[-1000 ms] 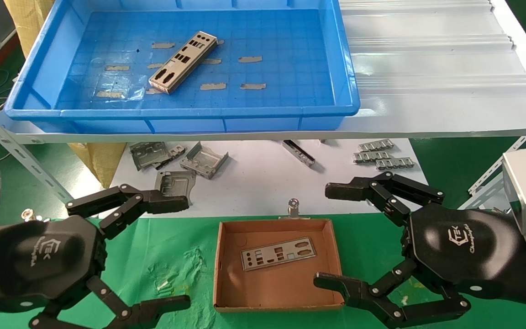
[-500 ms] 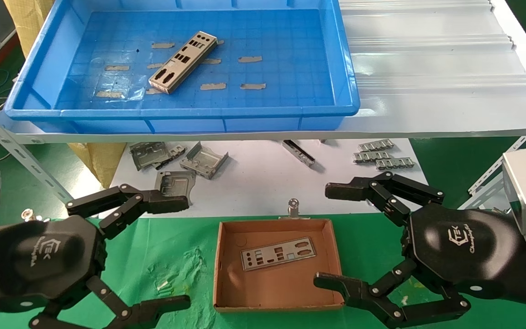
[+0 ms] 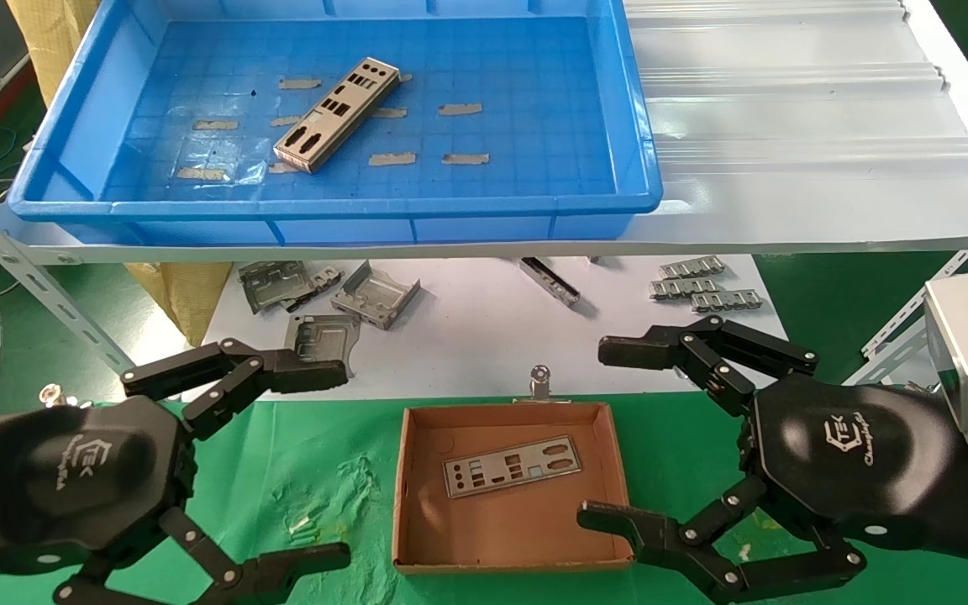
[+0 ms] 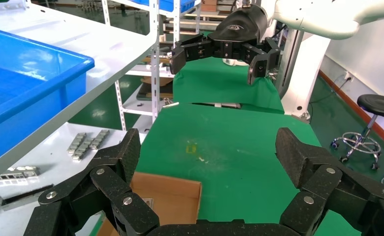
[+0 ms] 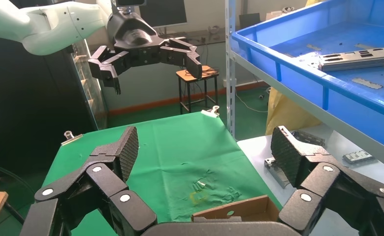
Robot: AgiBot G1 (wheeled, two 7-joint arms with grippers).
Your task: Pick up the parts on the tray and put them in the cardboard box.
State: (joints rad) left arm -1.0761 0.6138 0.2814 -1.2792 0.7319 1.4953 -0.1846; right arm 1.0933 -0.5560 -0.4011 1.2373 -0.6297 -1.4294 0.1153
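Note:
One part [image 3: 337, 113] lies slantwise in the left half of the blue tray [image 3: 644, 126] on the upper shelf; the right wrist view also catches this part [image 5: 360, 56]. A second part [image 3: 511, 466] lies flat in the cardboard box [image 3: 402, 479] on the green cloth. My left gripper [image 3: 337, 466] hovers open just left of the box, holding nothing. My right gripper [image 3: 597, 433] is open and empty at the box's right side. In their own wrist views the left gripper [image 4: 207, 152] and right gripper [image 5: 205, 147] both stand wide open above the cloth.
Bent grey brackets [image 3: 375, 294] and ridged strips [image 3: 702, 286] lie on the white sheet beneath the shelf. A binder clip [image 3: 541, 382] sits at the box's far edge. A slanted steel shelf strut [image 3: 30, 277] runs down at the left.

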